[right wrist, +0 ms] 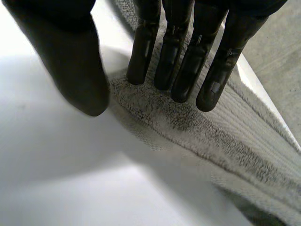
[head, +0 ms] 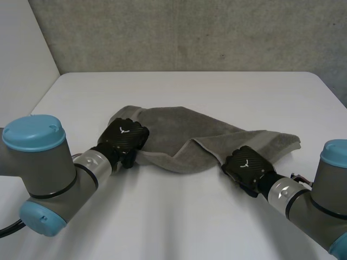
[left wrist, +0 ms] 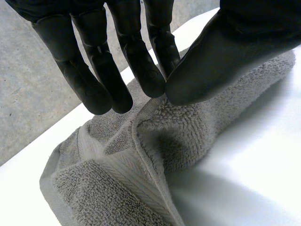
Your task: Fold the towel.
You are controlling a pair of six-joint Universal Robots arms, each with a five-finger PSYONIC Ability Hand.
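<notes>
In the head view I see the towel (head: 206, 135) bunched on the table (head: 184, 222) between both hands. Left wrist view: the left hand (left wrist: 141, 61) pinches a raised fold, I judge for lifting. Right wrist view: the right hand (right wrist: 188, 61) is spread, fingertips on the towel's edge, thumb off it.

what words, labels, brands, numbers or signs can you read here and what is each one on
No words, numbers or brand names can be read.
Left hand: a small white sign on its back, a forked shape, not letters.
Right hand: the same small white sign on its back.
Towel and table: plain, nothing printed on them.
</notes>
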